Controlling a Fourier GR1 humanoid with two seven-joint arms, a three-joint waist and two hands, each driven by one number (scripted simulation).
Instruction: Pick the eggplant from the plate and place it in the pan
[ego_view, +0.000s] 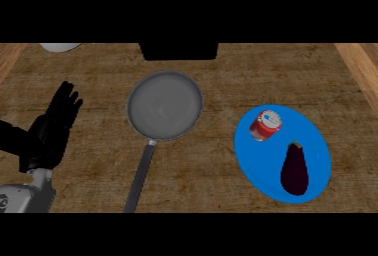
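nothing is picked up yet. the eggplant (294, 168) lies on the blue plate (251, 165) at my right, just below a red can (266, 125), and the pan (165, 104) sits empty in the middle of the counter (88, 65). my left hand (53, 127) rests at the left edge, fingers straight and spread. my right hand isn't in sight; i judge it must come in over the plate and close around the eggplant.

Eggplant (294, 168) and can (266, 125) on plate (255, 165); pan (165, 104) left of it
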